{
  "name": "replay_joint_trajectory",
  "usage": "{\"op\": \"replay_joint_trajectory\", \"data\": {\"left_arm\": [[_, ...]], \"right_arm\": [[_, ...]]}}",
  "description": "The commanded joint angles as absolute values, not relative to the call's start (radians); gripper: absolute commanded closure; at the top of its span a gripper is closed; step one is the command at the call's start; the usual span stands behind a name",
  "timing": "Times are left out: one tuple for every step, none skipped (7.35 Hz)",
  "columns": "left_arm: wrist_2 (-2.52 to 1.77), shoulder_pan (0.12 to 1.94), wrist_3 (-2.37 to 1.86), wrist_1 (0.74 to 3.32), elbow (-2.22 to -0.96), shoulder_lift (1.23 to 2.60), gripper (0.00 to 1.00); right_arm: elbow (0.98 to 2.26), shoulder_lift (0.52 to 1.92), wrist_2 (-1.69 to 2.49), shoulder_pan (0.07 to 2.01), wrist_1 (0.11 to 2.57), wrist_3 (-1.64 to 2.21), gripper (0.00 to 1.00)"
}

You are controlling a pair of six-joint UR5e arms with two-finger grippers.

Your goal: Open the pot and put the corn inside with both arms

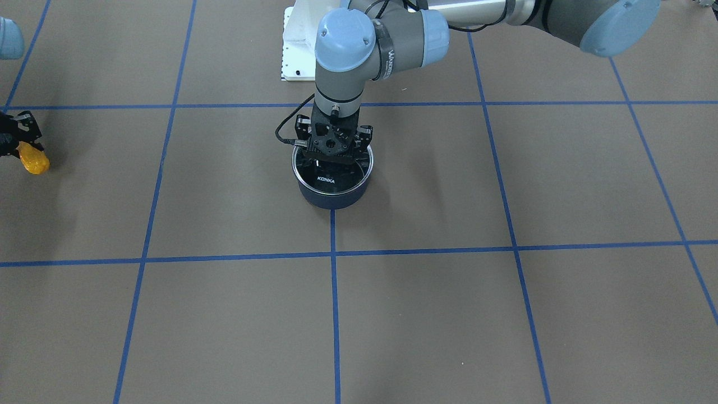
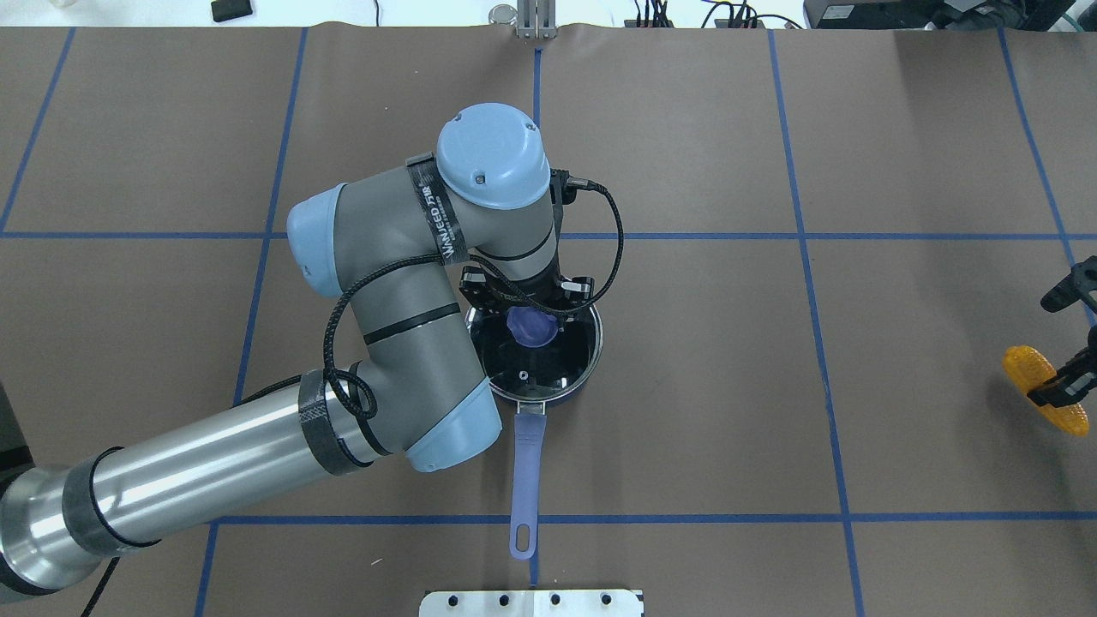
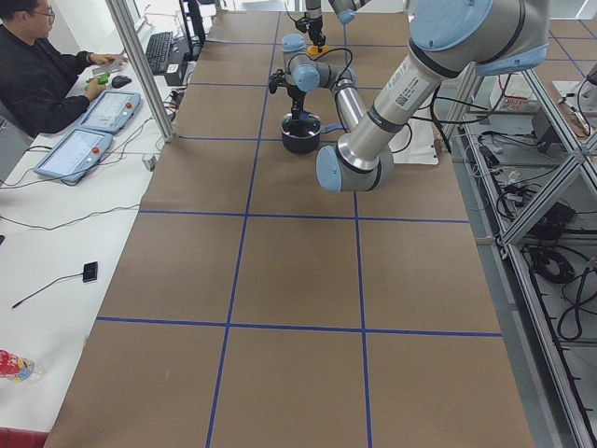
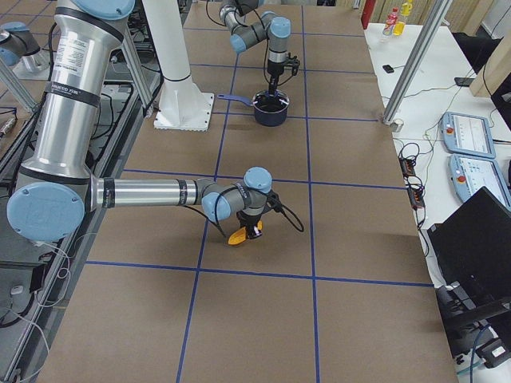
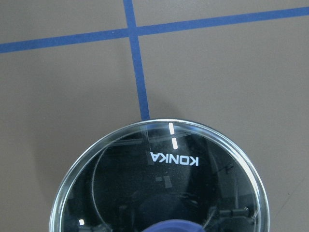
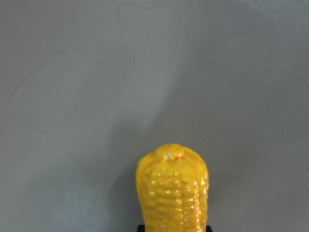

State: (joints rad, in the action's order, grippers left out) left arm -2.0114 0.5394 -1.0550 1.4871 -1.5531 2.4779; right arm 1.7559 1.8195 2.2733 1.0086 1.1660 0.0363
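Note:
The navy pot (image 1: 332, 197) stands at the table's middle with its glass lid (image 1: 331, 178) on it and its lavender handle (image 2: 524, 467) pointing toward the robot. My left gripper (image 2: 530, 315) is lowered over the lid, its jaws spread open on either side of the lavender knob (image 2: 531, 330). The left wrist view shows the lid (image 5: 169, 183) and the top of the knob (image 5: 169, 227), but no fingers. My right gripper (image 2: 1058, 390) is far to the right, shut on the yellow corn (image 2: 1041, 390) and holding it low over the table. The corn also shows in the right wrist view (image 6: 172, 188).
The robot's white base plate (image 2: 531, 602) is at the near edge. Blue tape lines grid the brown table cover. An operator (image 3: 37, 75) sits at a side table with control pendants beyond the far edge. Metal posts stand along that edge.

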Motion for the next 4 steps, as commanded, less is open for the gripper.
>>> {"op": "replay_joint_trajectory", "data": {"left_arm": [[-2.013,0.541,-1.052,1.482,-1.604,2.445,0.35],[-2.013,0.545,-1.046,1.482,-1.623,2.435,0.35],[-2.013,0.548,-1.043,1.480,-1.624,2.433,0.36],[-2.013,0.552,-1.042,1.480,-1.624,2.433,0.37]], "right_arm": [[1.766,1.764,2.322,1.031,1.216,0.038,0.63],[1.787,1.723,2.324,1.038,1.283,0.038,0.63],[1.805,1.679,2.324,1.040,1.348,0.038,0.63],[1.807,1.633,2.324,1.040,1.388,0.046,0.63]]}}
